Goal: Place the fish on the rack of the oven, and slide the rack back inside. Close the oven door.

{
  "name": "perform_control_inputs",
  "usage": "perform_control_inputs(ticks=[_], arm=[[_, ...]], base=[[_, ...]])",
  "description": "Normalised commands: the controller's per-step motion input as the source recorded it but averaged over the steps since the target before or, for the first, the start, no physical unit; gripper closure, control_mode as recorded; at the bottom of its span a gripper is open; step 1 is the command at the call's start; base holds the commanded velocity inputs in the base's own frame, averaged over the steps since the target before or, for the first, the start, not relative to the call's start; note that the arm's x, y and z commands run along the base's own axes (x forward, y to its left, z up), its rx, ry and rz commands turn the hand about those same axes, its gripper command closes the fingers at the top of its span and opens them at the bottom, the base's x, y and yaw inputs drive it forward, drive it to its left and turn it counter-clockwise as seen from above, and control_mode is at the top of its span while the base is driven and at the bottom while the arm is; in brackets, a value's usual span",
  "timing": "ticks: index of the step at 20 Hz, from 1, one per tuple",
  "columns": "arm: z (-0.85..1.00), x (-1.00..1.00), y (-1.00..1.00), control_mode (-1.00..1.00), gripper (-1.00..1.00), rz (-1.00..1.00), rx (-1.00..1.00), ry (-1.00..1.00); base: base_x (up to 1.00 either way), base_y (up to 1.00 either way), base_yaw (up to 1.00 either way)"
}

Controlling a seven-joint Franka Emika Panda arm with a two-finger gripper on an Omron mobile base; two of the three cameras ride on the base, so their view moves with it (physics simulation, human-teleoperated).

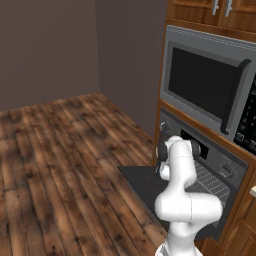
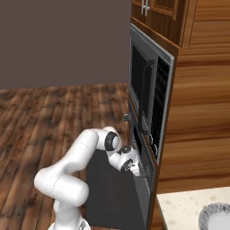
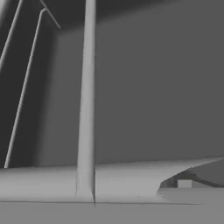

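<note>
Oven: grey steel wall unit set in a wooden cabinet column, round knobs along its control strip, directly below the microwave with its black window and keypad.

Oven door: dark grey panel, folded down flat on its bottom hinge, lying open over the wooden floor. In the right base view the same door reads as a dark slab jutting out from the cabinet front beneath my arm.

Rack: silvery wire grid, seen in the left base view inside the oven mouth, just beyond my forearm; how far it is drawn out I cannot tell. In the hand view, thin pale wires cross the dark interior at upper left, and a broad pale bar runs top to bottom.

My hand: at the oven opening, reached in at the front of the cavity, wrist bent toward the cabinet. Fingers are too small and hidden to read; I cannot tell whether they are spread or pressed together, or whether they pinch anything.

Fish: I cannot make it out on the rack or at my hand.

Desk: pale stone top at lower right of the right base view, carrying a round grey plate cut off by the corner.
</note>
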Motion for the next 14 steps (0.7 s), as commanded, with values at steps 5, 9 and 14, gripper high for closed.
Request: perform_control_inputs(ticks=[5,9,14], arm=[[0.39,-0.35,0.29,-1.00,-1.00,0.00,-0.15,0.03],[0.71,-0.71,0.70,-1.00,-1.00,0.00,-0.21,0.00],[0.71,-0.83,0.97,-1.00,-1.00,0.00,-0.22,0.00]], base=[[0.00,0.00,0.00],[0.00,0.00,0.00],[0.00,0.00,0.00]])
